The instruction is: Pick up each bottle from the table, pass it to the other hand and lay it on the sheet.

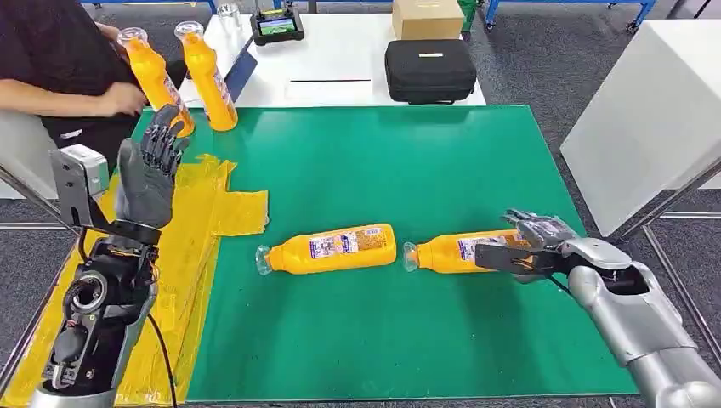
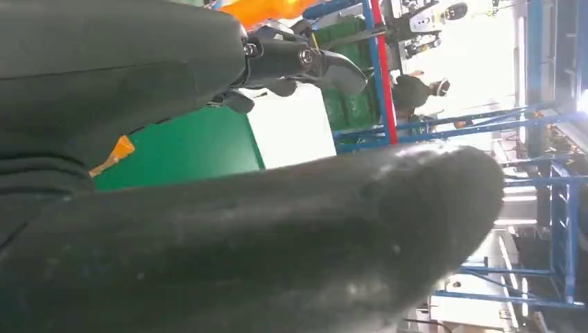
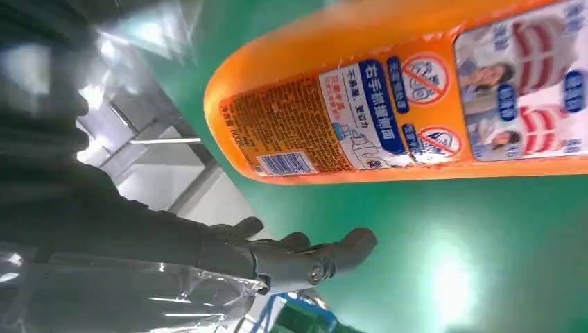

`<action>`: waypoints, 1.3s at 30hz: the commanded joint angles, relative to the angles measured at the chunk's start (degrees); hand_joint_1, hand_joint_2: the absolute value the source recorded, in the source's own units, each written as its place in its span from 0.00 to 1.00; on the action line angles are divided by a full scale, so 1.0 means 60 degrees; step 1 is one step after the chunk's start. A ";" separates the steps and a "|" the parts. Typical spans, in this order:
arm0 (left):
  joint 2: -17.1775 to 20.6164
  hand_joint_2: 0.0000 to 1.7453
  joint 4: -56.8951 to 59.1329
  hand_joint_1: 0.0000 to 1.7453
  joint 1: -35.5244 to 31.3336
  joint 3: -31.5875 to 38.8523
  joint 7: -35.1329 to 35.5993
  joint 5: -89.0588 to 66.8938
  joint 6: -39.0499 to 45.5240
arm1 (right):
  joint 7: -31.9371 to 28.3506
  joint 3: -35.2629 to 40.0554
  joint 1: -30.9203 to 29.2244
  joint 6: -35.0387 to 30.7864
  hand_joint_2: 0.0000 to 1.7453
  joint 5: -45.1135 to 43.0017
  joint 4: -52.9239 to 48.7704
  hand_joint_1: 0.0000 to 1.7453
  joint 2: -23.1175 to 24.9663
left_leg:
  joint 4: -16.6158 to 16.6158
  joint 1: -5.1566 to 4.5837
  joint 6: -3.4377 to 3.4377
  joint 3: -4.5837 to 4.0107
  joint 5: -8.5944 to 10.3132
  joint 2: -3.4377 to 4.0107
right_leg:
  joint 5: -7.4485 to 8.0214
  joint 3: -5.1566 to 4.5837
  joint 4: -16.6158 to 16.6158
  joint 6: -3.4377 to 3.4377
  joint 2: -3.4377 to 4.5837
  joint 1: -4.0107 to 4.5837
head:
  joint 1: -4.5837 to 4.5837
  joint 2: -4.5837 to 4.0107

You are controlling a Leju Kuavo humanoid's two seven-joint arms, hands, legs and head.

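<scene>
Two orange bottles lie on their sides on the green mat (image 1: pixel 383 170), caps pointing left: one in the middle (image 1: pixel 336 248), one further right (image 1: pixel 459 252). My right hand (image 1: pixel 531 242) straddles the right bottle's base, thumb in front and fingers behind. In the right wrist view the fingers (image 3: pixel 305 260) stand apart from that bottle (image 3: pixel 388 90), with green mat between them. Over the yellow sheet (image 1: pixel 200 221) at the mat's left edge, my left hand (image 1: pixel 149 170) is raised upright, fingers spread and holding nothing; its fingers (image 2: pixel 298 62) also show in the left wrist view.
A person is at the far left; two more orange bottles (image 1: pixel 153 76) (image 1: pixel 208 81) stand upright at the mat's back corner. Behind the mat a white table (image 1: pixel 340 59) carries a black case (image 1: pixel 429 70) and a cardboard box (image 1: pixel 427 17). A white cabinet (image 1: pixel 655 110) stands right.
</scene>
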 commanded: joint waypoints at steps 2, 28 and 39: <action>0.0262 0.00 0.0745 0.00 -0.0318 -0.0320 -0.0016 0.0065 0.0092 | -0.0238 0.0377 -0.0753 -0.0134 1.00 0.0049 0.1832 0.00 0.0628 | -0.0005 0.0009 -0.0030 0.0027 -0.0008 0.0015 | -0.0002 0.0026 -0.0010 0.0000 0.0003 0.0007 | 0.0000 0.0000; 0.0593 0.00 0.1283 0.00 -0.0289 -0.0900 -0.0658 0.0388 0.0327 | -0.1460 0.2292 -0.0499 -0.0518 1.00 0.0613 0.3973 0.00 0.1506 | -0.0011 0.0033 -0.0034 0.0082 -0.0004 0.0008 | 0.0000 0.0085 -0.0028 -0.0002 -0.0004 0.0033 | 0.0004 0.0000; 0.0389 0.00 0.1343 0.00 -0.0162 -0.0966 -0.0743 0.0513 0.0303 | -0.1898 0.2788 -0.0091 0.0344 1.00 0.0352 0.3543 1.00 0.1121 | -0.0016 0.0036 -0.0040 0.0158 -0.0003 0.0000 | 0.0000 0.0164 -0.0039 -0.0003 -0.0013 0.0036 | 0.0007 0.0000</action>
